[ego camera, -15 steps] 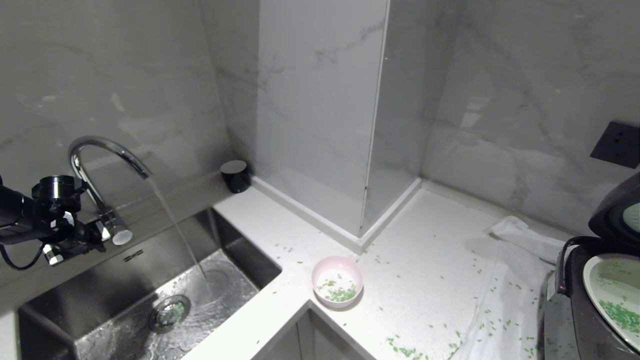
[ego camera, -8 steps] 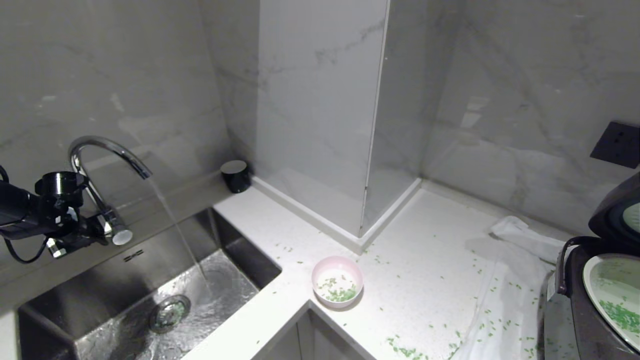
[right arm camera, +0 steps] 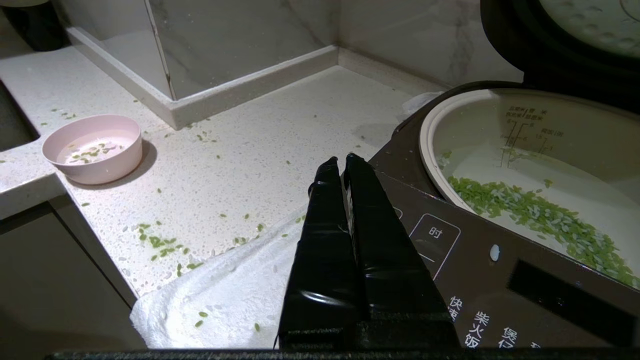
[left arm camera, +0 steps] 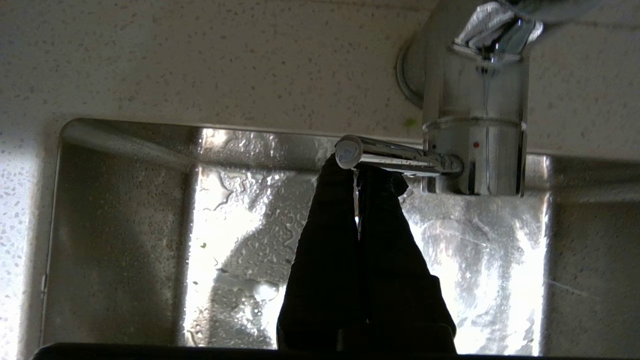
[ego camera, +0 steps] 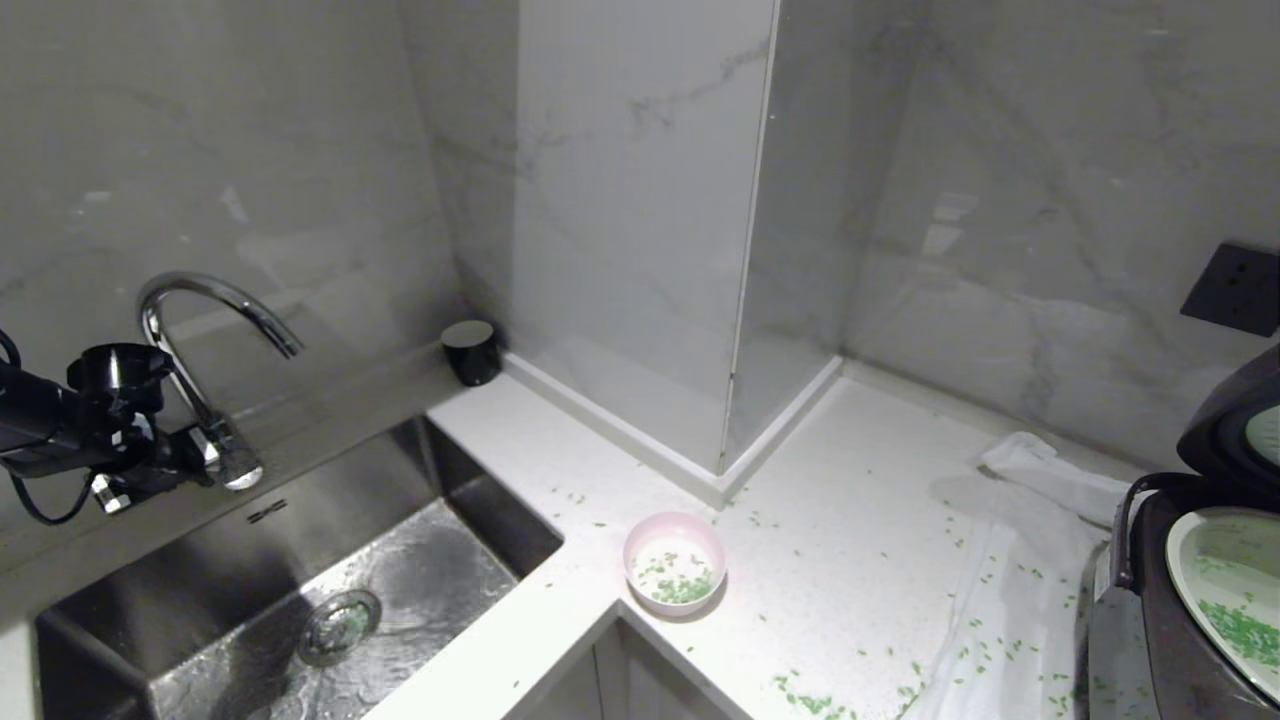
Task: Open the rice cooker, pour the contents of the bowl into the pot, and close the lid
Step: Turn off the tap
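1. Left end effector [left arm camera: 356, 172]: clenched on nothing, tips against the faucet lever [left arm camera: 395, 156], over the sink [ego camera: 250, 600].
2. Right end effector [right arm camera: 345, 162]: clenched, empty, above the cooker [right arm camera: 500, 270] front panel.
3. Cooker: at the tabletop [ego camera: 850, 520] right end, lid [ego camera: 1225, 415] raised.
4. Pot [right arm camera: 440, 150]: inside the cooker, green grains [right arm camera: 530, 212] across its bottom.
5. Bowl [ego camera: 675, 560]: upright near the tabletop's front edge, between sink and cooker, a few grains inside.
6. White towel [ego camera: 1010, 600]: beside the cooker, under scattered grains.
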Motion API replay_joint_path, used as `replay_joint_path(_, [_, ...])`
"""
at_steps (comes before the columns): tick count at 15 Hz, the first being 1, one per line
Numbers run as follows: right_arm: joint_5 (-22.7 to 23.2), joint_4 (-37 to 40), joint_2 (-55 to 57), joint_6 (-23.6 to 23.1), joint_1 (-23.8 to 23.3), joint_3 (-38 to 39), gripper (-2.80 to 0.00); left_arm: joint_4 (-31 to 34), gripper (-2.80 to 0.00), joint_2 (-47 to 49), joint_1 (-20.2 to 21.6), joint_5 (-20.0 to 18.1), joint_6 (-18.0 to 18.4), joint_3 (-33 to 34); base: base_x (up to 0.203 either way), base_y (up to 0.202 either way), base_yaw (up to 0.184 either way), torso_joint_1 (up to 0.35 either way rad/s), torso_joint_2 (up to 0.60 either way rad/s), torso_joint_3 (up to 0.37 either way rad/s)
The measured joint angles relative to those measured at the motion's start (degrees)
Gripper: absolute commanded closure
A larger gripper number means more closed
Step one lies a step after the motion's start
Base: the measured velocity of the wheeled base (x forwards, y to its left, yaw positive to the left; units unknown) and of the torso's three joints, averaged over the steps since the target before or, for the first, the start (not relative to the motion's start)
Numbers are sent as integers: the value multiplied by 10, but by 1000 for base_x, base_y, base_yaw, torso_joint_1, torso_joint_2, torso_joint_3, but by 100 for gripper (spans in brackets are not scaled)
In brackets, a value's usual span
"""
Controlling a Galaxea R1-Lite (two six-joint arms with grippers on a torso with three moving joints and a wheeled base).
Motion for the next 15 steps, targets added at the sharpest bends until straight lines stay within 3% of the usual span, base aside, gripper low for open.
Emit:
replay_joint_path(9, [0,0,0,0,0,0,0,1,0,-5,4,0,-13,10,0,0,0,0,0,0])
replay_joint_path(15, [0,0,0,0,0,0,0,1,0,-105,-10,-32,-17,142,0,0,0,0,0,0])
